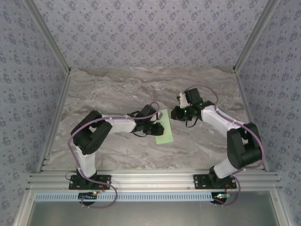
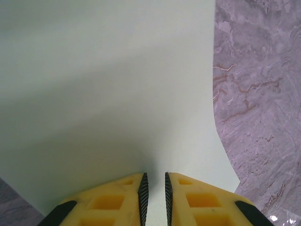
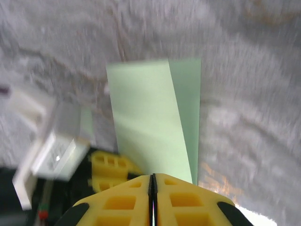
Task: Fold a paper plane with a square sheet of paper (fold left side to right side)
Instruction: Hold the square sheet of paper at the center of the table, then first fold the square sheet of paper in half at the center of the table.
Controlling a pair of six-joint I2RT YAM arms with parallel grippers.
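Note:
The square sheet of paper [image 1: 164, 128] lies mid-table as a narrow pale mint-green strip, partly folded. In the right wrist view its left part [image 3: 146, 113] rises as a lighter flap over the flat layer and runs down to my right gripper [image 3: 152, 176], whose jaws are pressed together, empty, well above the flap. From above, the right gripper [image 1: 173, 114] sits at the paper's far right corner. My left gripper [image 1: 157, 128] is at the paper's left side. Its jaws [image 2: 154, 178] stand a narrow gap apart, with the curved paper [image 2: 103, 84] right in front. Its yellow fingers [image 3: 110, 167] show beside the flap.
The grey marble table [image 1: 117, 89] is bare around the paper. Aluminium rails [image 1: 150, 179] run along the near edge, with slanted posts and patterned walls on both sides. The left arm's white wrist [image 3: 51, 150] is close to the flap.

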